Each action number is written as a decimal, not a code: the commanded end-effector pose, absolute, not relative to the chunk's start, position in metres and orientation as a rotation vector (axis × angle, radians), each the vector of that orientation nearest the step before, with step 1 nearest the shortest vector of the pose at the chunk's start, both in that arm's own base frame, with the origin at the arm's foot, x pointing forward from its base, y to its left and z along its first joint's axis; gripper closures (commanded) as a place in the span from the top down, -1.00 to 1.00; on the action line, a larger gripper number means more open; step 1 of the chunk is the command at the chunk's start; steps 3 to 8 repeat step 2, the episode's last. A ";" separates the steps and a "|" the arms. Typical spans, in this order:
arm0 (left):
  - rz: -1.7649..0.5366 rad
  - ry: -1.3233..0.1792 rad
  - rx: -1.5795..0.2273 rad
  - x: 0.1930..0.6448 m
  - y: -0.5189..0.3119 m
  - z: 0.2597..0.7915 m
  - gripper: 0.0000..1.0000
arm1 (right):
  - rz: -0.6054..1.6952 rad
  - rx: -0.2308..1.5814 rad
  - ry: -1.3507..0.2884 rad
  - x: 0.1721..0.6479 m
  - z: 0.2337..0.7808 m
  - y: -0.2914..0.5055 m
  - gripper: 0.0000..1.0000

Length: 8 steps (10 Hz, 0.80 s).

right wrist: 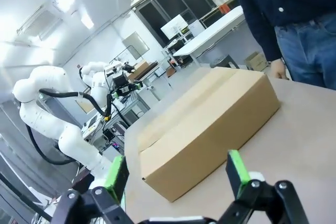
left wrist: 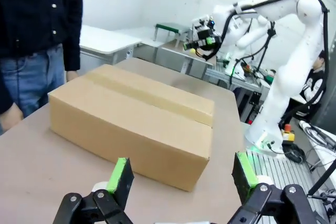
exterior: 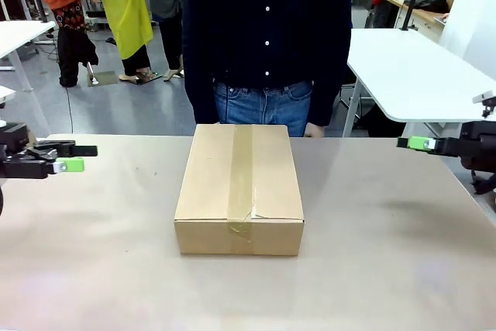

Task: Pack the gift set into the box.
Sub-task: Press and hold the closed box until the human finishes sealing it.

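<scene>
The box [exterior: 239,186] is a plain brown carton lying in the middle of the table, its flaps shut and a clear tape strip running along the top seam. It also lies ahead of the fingers in the left wrist view [left wrist: 131,118] and the right wrist view [right wrist: 210,124]. My left gripper [exterior: 68,157] hangs open above the table's left edge, well clear of the box, with nothing between its fingers. My right gripper [exterior: 418,143] is open at the far right, also holding nothing. The gift set is out of view.
A person in a dark buttoned shirt and jeans [exterior: 266,36] stands at the far edge, right behind the box. Bare tabletop [exterior: 372,269] stretches on both sides and in front of it. White tables [exterior: 415,67] stand behind.
</scene>
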<state>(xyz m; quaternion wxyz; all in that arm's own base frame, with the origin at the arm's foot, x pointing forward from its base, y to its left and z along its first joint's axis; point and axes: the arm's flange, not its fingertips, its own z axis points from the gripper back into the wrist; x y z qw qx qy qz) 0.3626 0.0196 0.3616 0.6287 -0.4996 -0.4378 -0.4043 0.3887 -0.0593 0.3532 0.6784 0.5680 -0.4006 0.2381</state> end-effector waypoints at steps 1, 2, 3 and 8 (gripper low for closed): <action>-0.923 -1.014 -1.130 0.364 0.021 0.366 1.00 | 0.530 1.278 -0.883 0.390 0.360 -0.059 1.00; -0.923 -1.014 -1.130 0.364 0.021 0.366 1.00 | 0.530 1.278 -0.883 0.390 0.360 -0.059 1.00; -0.923 -1.014 -1.130 0.364 0.021 0.366 1.00 | 0.530 1.278 -0.883 0.390 0.360 -0.059 1.00; -0.923 -1.014 -1.130 0.364 0.021 0.366 1.00 | 0.530 1.278 -0.883 0.390 0.360 -0.059 1.00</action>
